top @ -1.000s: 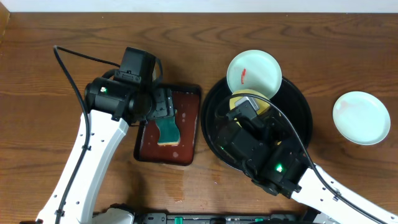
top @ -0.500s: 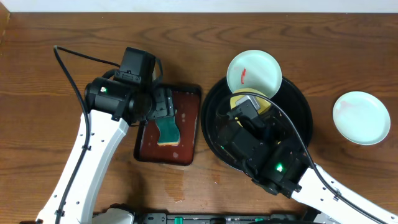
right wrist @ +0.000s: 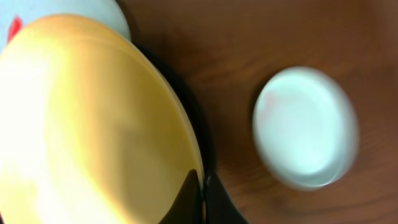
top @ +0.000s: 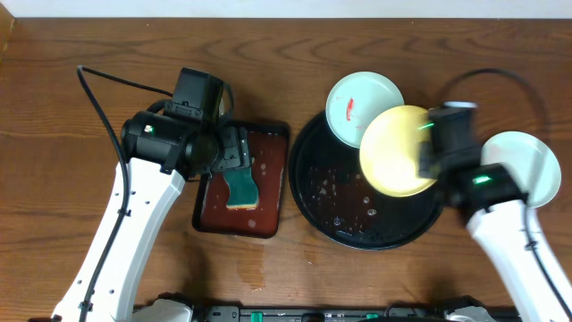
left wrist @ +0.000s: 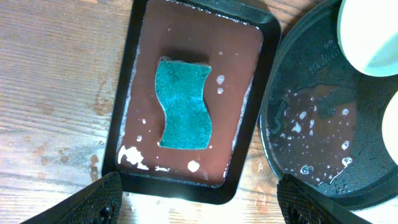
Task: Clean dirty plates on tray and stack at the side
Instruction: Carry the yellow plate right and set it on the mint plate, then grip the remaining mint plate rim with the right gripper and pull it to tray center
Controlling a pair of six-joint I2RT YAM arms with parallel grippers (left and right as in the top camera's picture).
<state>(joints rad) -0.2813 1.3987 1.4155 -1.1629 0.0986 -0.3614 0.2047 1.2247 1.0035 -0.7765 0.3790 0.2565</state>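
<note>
Right now my right claw [right wrist: 200, 186] is pinched shut on the rim of the yellow plate [top: 398, 150], holding it over the right part of the black tray [top: 344, 201]. It sits between the smeared plate [top: 357, 100] and the pale plate [top: 523, 170] lying on the tabletop [top: 500, 72]. I judge that an edge grip keeps the wiped face untouched for stacking. Being round, the plate has no long axis; its hollow faces upward, gripped edge toward the pale plate. My left claw [left wrist: 199, 205] hangs wide open above the sponge [left wrist: 185, 102] in the small tray [left wrist: 127, 112], ready to fetch it.
</note>
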